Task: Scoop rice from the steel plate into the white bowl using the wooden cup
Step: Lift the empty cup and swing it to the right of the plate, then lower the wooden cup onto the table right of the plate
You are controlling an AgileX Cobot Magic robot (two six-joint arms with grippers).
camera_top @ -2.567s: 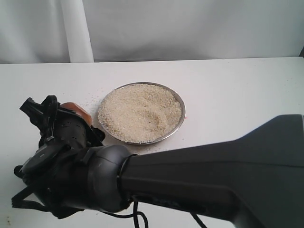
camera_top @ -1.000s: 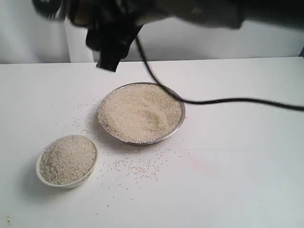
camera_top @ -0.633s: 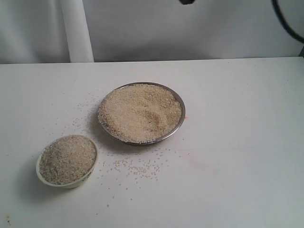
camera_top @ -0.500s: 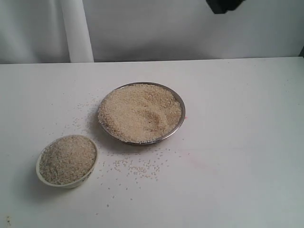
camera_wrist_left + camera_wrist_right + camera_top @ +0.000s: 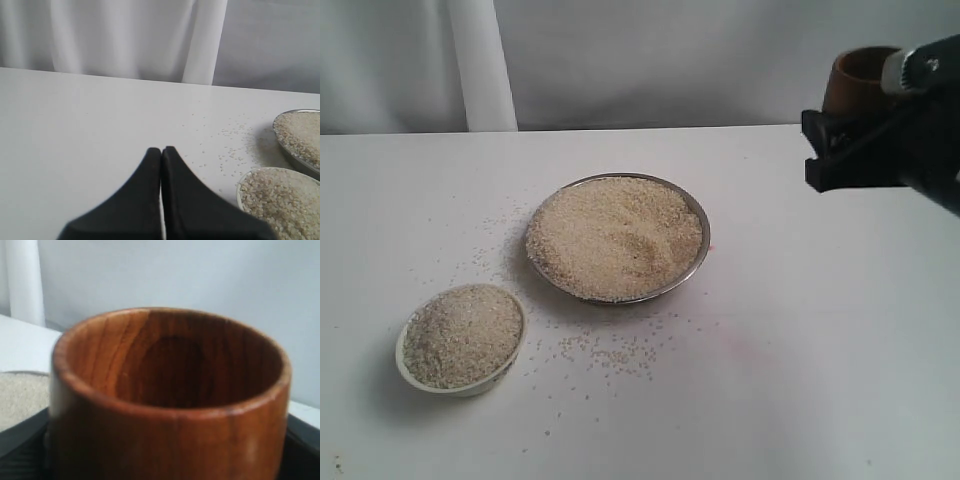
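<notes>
My right gripper [image 5: 860, 135] is clamped on the wooden cup [image 5: 861, 78], which hangs upright and mouth-up in the air. The jaws press on its wall low down on either side, leaving the rim free. The wrist camera shows a dark, bare inside with no grains in it.

The cup looks stiff, light and smoothly finished, so I judge it could twist or slide in the jaws once it ploughs into the heap. A low hold across the widest part of the body is what I would want, and that is where I have it.

The steel plate [image 5: 703, 250] sits below that gripper and well off toward my left arm's side, piled with rice [image 5: 615, 235]. The grains are loose and will pour and spill easily; some already lie scattered on the table [image 5: 820, 350] past the plate.

The white bowl [image 5: 516, 352] is farther away again, and heaped nearly to its rim, so I reckon it has little room.

My left gripper [image 5: 161, 150] has its fingers pressed together on nothing, with the bowl well ahead, below and to the right of its tips
</notes>
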